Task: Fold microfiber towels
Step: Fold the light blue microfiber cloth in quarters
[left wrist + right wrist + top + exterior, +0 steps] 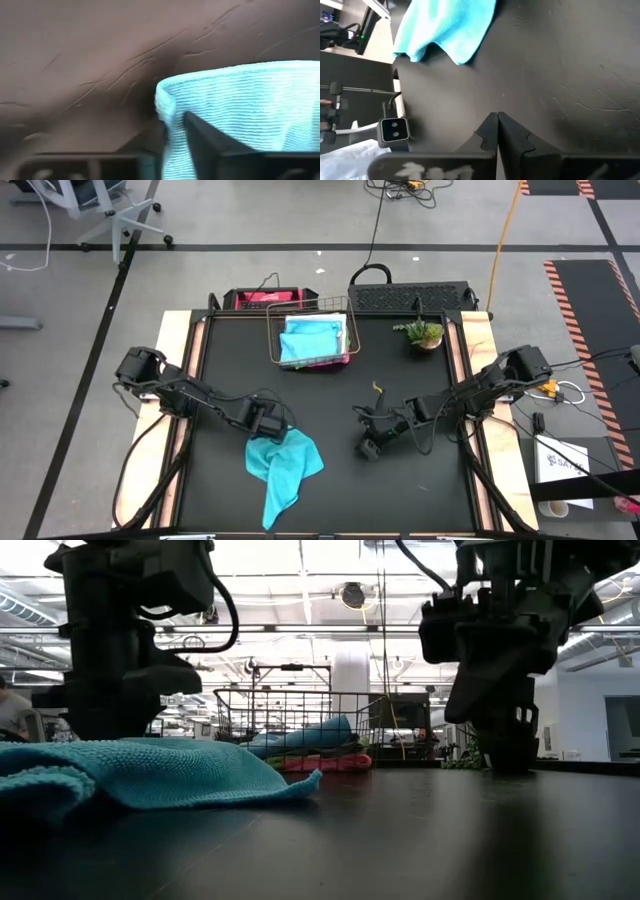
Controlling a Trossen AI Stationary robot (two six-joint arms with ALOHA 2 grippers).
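A turquoise microfiber towel (285,465) lies crumpled on the black table near the front, left of centre; it also shows in the low view (150,775) and the right wrist view (445,30). My left gripper (268,425) points down at the towel's far left end and is shut on it. My right gripper (369,448) hangs shut a little above the bare table right of the towel, with nothing between its fingers (497,120). More towels (312,338), turquoise on top and pink beneath, lie stacked in the wire basket. My left gripper pinches a raised edge (167,107) at the towel's far left end between its two fingers (210,145), coming from above and pointing down. One layer or several, I cannot tell. The rest of the towel lies slack on the table toward the near edge.
The copper wire basket (345,330) stands at the far middle of the table. A small potted plant (425,335) sits at the far right. Bare tabletop stretches between the two grippers.
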